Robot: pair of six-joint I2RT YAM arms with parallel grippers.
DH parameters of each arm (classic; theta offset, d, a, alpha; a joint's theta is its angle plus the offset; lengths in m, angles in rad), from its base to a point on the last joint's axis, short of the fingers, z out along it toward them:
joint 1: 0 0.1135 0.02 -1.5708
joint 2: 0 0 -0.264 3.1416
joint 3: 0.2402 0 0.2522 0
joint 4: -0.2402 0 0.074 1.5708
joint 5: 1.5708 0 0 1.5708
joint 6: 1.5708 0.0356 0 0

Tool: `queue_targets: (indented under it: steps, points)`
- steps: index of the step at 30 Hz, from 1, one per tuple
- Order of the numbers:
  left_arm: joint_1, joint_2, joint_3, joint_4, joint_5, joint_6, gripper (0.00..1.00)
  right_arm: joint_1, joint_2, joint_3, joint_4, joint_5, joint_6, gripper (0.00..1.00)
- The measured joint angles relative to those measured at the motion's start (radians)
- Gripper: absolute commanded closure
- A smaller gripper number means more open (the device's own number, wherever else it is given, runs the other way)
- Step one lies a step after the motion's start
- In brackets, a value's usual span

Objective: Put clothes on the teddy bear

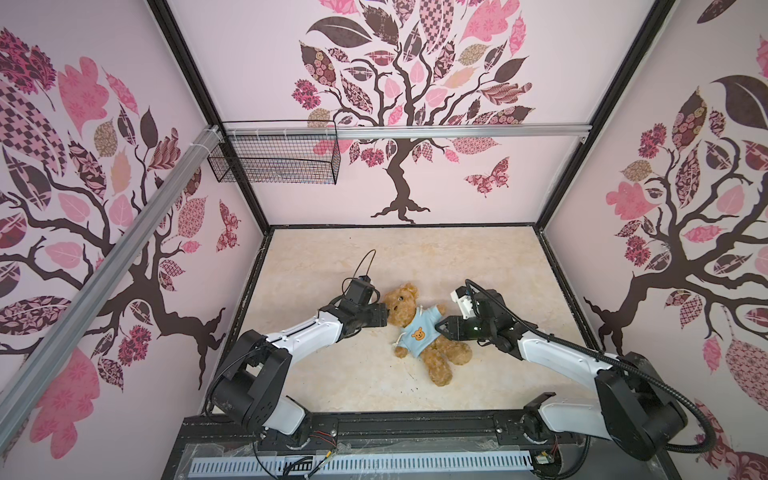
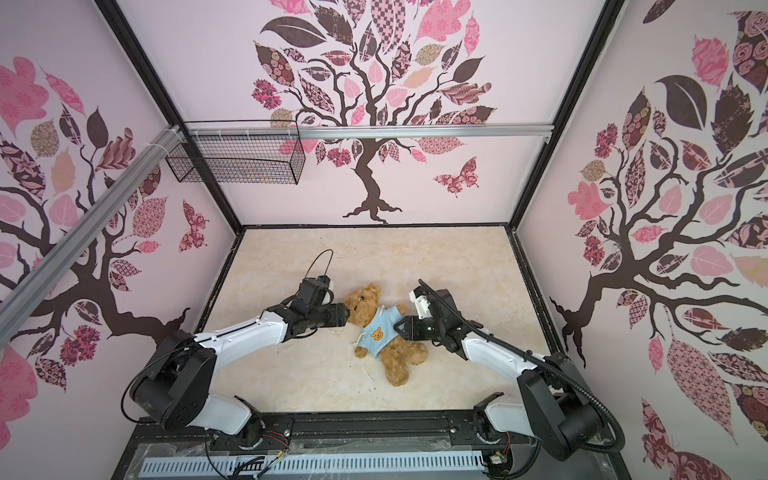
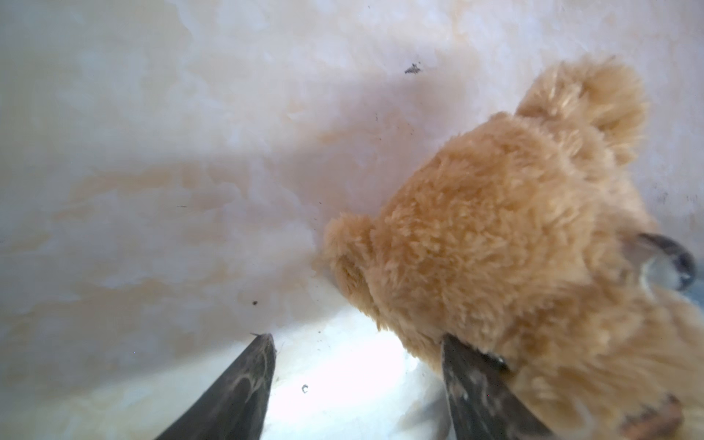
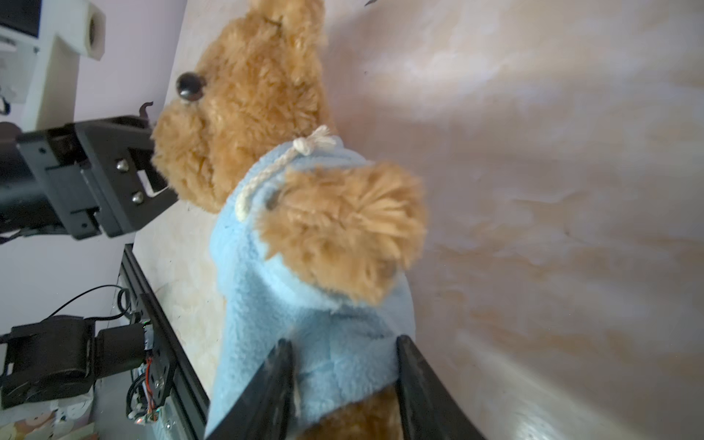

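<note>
You have the teddy bear on its back just below centre frame in both top views, wearing a blue shirt, with bare tabletop open above it. The left claw stands apart at the head. The right claw straddles the shirt hem, shown in its wrist view and both top views; whether it pinches cannot be told.

One teddy bear, one shirt, one basket.
</note>
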Motion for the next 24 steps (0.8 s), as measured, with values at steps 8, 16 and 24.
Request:
queue_targets:
  steps: [8, 16, 24]
  points:
    - [0.021, -0.282, -0.075, 0.11, -0.283, 0.096, 0.19, -0.011, -0.126, 0.064, -0.084, 0.271, -0.117, 0.36]
    - [0.104, -0.333, -0.249, 0.421, -0.66, 0.331, 0.08, -0.133, -0.267, -0.011, 0.069, 0.662, -0.243, 0.12]
    - [0.315, -0.219, -0.341, 0.648, -0.704, 0.44, 0.05, -0.24, -0.072, -0.128, 0.321, 0.881, -0.354, 0.0]
